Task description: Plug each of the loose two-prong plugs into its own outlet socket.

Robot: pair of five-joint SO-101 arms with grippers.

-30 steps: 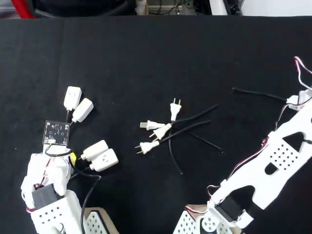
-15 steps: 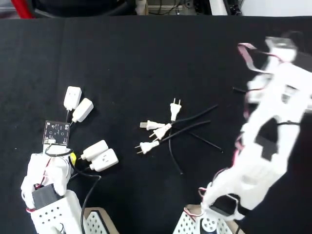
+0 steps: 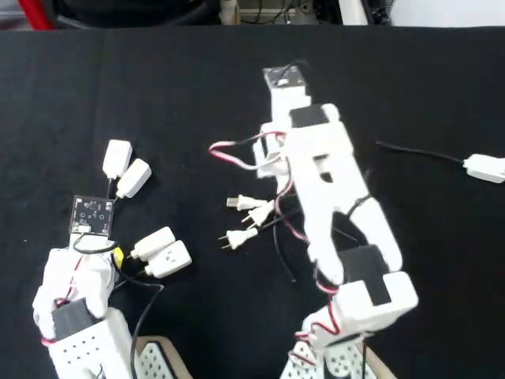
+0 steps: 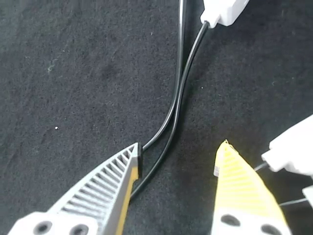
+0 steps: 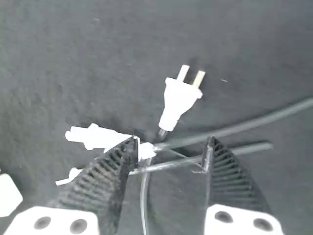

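**Two-prong plugs [image 3: 239, 236] loose mid-worktop, both tools open**

The black worktop [image 3: 173, 79] carries everything. The right arm [image 3: 331, 197] stretches over its middle, above the plug cluster, and three plugs show just to the left of it, none in a socket.

The left arm [image 3: 75, 300] sits at the near left corner.

Two pairs of outlet sockets lie on the left, well apart from the plugs. The far pair [image 3: 126, 168] lies farther up the worktop. The near pair [image 3: 162, 253] is just beside the left arm, and a small dark circuit board [image 3: 92, 215] is mounted on that arm's wrist. A white connector [image 3: 485, 167] on a black cable lies at the far right edge.

The right tool [image 5: 168, 144] has its fingers spread and grips nothing. It hangs over crossing black leads [image 5: 234, 128]. An upper plug [image 5: 179, 98] lies just beyond the fingertips, prongs pointing away. A side plug [image 5: 93, 137] lies next to one finger.

The left tool [image 4: 181, 147] is likewise spread wide and empty, with two thin black cables [image 4: 178, 98] running between its grey and yellow fingers.
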